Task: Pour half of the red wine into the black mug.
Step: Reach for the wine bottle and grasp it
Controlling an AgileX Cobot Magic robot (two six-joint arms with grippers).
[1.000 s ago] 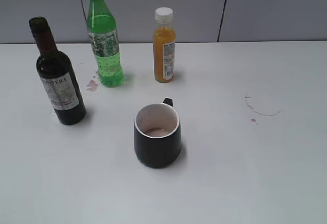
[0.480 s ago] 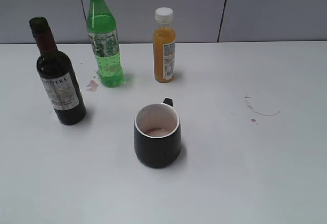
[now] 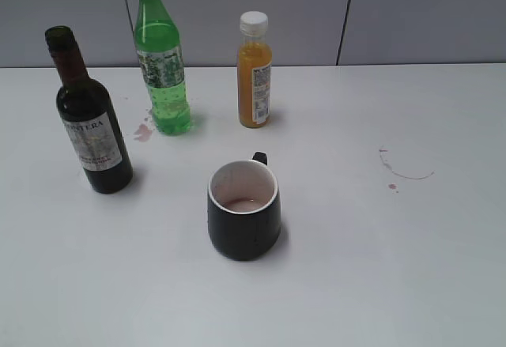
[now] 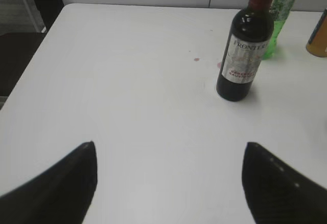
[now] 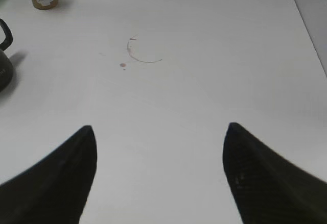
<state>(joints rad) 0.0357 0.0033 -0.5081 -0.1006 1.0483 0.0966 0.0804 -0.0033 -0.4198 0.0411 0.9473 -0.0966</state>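
Observation:
The dark green wine bottle [image 3: 91, 126] with a white label stands upright at the left of the white table, holding dark red wine; no cap shows on it. It also shows in the left wrist view [image 4: 245, 55], far ahead and to the right of my left gripper [image 4: 168, 145]. The black mug [image 3: 243, 209] with a white inside stands at the middle, handle to the back, a pinkish trace at its bottom. Its edge shows in the right wrist view [image 5: 4, 55]. My left gripper is open and empty. My right gripper [image 5: 161, 127] is open and empty over bare table. Neither arm shows in the exterior view.
A bright green plastic bottle [image 3: 162, 62] and a small orange juice bottle [image 3: 254, 70] stand at the back. Reddish stains [image 3: 143, 131] mark the table near the green bottle and at the right [image 3: 403, 171]. The table's left edge [image 4: 30, 50] borders a dark floor.

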